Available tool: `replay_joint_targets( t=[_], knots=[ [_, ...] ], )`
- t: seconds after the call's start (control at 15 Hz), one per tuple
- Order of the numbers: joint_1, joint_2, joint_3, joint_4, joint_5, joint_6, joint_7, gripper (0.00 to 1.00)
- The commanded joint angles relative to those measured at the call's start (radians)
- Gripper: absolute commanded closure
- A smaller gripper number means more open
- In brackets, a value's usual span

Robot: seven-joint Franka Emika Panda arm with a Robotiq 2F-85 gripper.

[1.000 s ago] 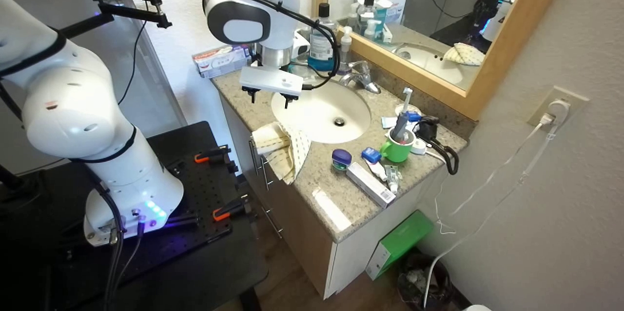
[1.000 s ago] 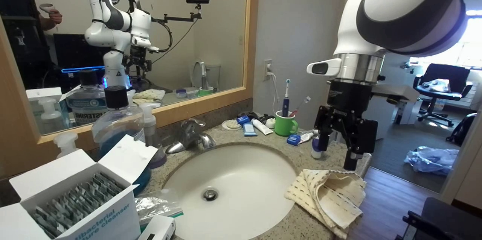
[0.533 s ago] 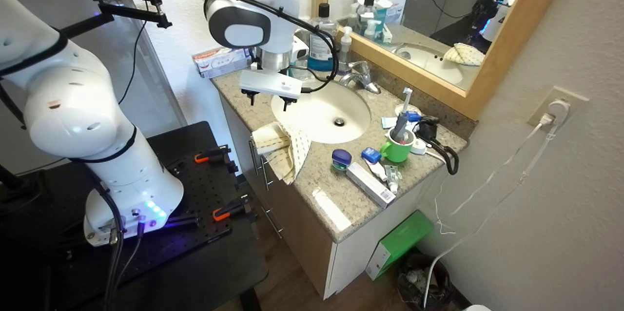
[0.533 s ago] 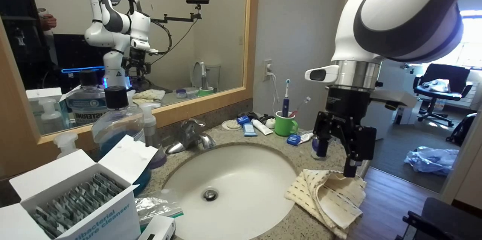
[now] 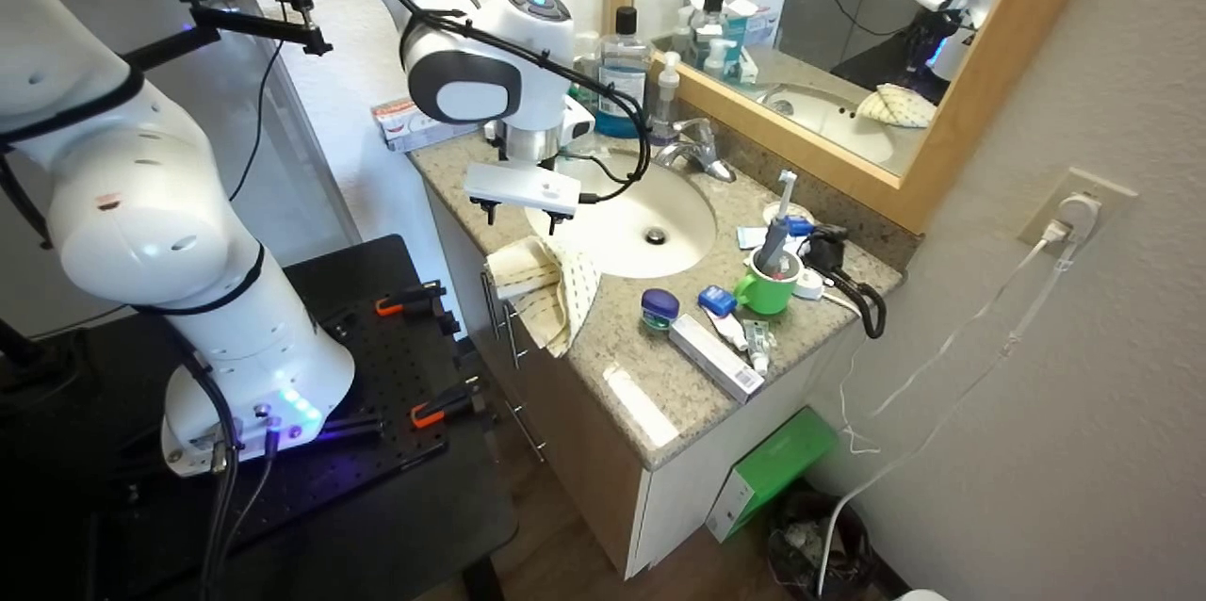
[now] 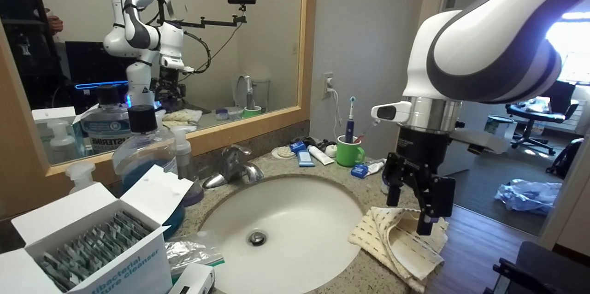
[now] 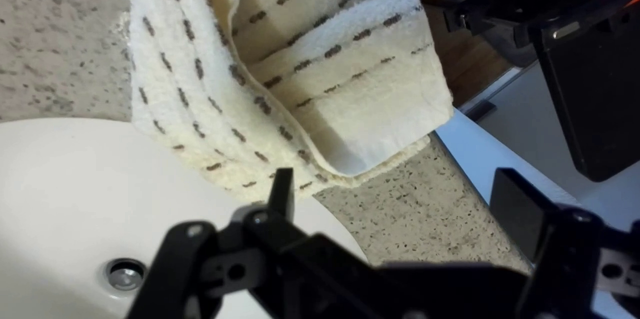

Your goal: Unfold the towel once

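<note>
The towel is cream with rows of dark dashes. It lies folded and rumpled beside the sink, partly over the counter's front edge, in both exterior views. A fold stands up as an open loop, which shows in the wrist view. My gripper is open and empty, above the counter near the towel, in both exterior views. In the wrist view, the gripper has its fingers wide apart, with bare counter showing between them. The left finger overlaps the towel's edge in that view; contact is not evident.
The white sink basin is right beside the towel. The faucet and mirror are behind it. A green mug, a purple-lidded jar and a long box stand farther along the counter. An open white box is across the sink.
My gripper has come down toward the towel in an exterior view. It stays open. The towel has not moved.
</note>
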Motion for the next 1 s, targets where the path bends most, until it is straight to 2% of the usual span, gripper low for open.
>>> replay_joint_targets(
  t=[0.0, 0.47, 0.73, 0.93],
  knots=[
    [0.023, 0.05, 0.008, 0.0, 0.025, 0.05, 0.024, 0.0],
    [0.035, 0.097, 0.049, 0.002, 0.008, 0.117, 0.018, 0.0],
    [0.036, 0.127, 0.074, 0.004, -0.063, 0.171, 0.017, 0.0],
    [0.026, 0.162, 0.084, 0.004, -0.154, 0.168, 0.023, 0.0]
  ],
)
